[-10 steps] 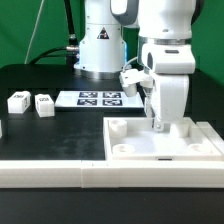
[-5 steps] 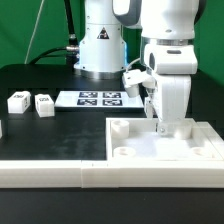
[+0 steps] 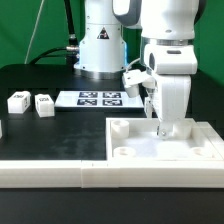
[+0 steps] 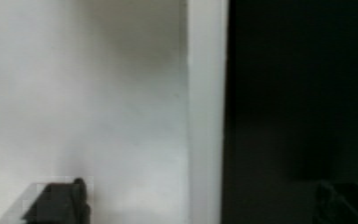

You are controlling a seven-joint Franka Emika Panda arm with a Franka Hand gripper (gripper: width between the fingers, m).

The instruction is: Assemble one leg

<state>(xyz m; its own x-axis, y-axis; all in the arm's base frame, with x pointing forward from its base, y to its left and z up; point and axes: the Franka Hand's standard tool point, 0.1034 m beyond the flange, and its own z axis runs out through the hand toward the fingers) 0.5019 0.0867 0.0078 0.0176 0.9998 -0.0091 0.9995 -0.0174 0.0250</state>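
Two small white legs (image 3: 18, 101) (image 3: 43, 104) with black-and-white markers lie on the black table at the exterior view's left, far from my gripper. My gripper (image 3: 160, 128) is down at the far edge of the large white panel (image 3: 165, 150). In the wrist view the gripper (image 4: 202, 205) is open and holds nothing. One dark fingertip (image 4: 55, 205) is over the white panel (image 4: 105, 100) and the other is over the black table (image 4: 300, 100), so the jaws straddle the panel's edge.
The marker board (image 3: 100, 98) lies behind the panel, near the robot base (image 3: 100, 45). A white rail (image 3: 50, 172) runs along the table's front edge. Another white part shows at the left border (image 3: 2, 128).
The gripper has shifted very slightly to the exterior view's right and stays low at the panel's far edge. The legs have not moved, but the panel has shifted slightly right.
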